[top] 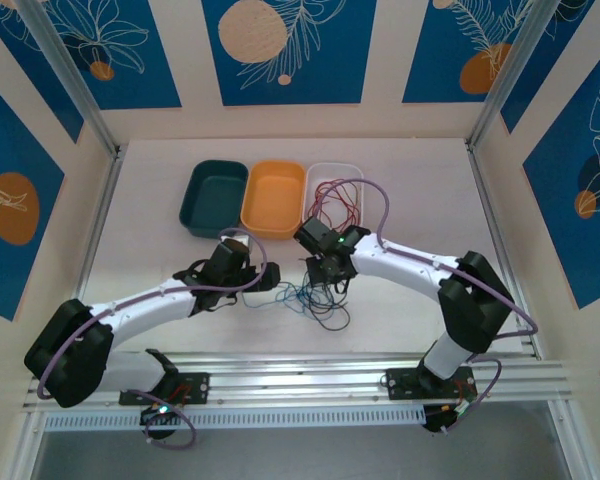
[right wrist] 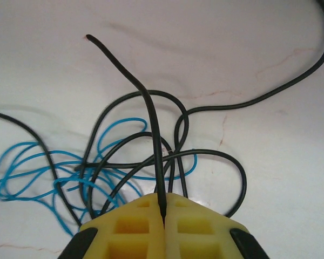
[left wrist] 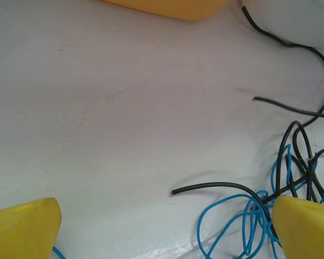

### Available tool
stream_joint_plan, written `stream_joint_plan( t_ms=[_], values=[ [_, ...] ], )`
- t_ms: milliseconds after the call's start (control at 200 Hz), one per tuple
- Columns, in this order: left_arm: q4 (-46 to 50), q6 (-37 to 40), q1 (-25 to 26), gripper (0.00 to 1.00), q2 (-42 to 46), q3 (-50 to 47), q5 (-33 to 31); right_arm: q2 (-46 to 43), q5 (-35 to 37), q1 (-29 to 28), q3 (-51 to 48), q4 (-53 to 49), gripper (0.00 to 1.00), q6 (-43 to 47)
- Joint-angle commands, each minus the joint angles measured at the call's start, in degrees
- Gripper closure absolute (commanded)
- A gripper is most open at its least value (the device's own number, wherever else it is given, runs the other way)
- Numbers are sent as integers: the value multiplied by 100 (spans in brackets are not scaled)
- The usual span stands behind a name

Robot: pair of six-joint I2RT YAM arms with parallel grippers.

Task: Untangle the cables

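Pinching one black cable point(right wrist: 151, 110) tight, the right gripper point(right wrist: 163, 213) seems ready to draw it out of the blue cable point(right wrist: 38, 172) loops on the table point(right wrist: 259, 54) (my judgement); the left gripper point(left wrist: 164, 232) hovers wide open beside them.

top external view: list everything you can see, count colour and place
teal bin: one, dark teal, far left of the row
orange bin: one, orange, middle of the row
white bin: one, white, right of the row
red cables: several, red, in the white bin
black cables: several, black, tangled mid-table
blue cables: looped, count unclear, blue, in the same tangle
table: one, white
left arm: white and black, jaws open left of the tangle
right arm: white and black, jaws shut on a black cable
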State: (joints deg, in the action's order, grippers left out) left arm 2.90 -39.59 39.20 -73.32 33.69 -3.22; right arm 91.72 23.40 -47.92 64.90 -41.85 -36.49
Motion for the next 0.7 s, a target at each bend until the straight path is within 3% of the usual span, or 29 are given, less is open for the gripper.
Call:
stream_joint_plan(
  t_ms=[0, 260, 695],
  values=[
    [-230, 20, 19, 0, 98, -140, 23, -520, 209, -58, 314, -272, 100, 2],
    [-552, 288, 23, 0, 460, -336, 48, -1425, 356, -130, 442, -262, 100, 96],
    [-1567, 1173, 18, 0, 862, -388, 683, -2573, -215, -82, 752, 480, 100, 559]
  ],
)
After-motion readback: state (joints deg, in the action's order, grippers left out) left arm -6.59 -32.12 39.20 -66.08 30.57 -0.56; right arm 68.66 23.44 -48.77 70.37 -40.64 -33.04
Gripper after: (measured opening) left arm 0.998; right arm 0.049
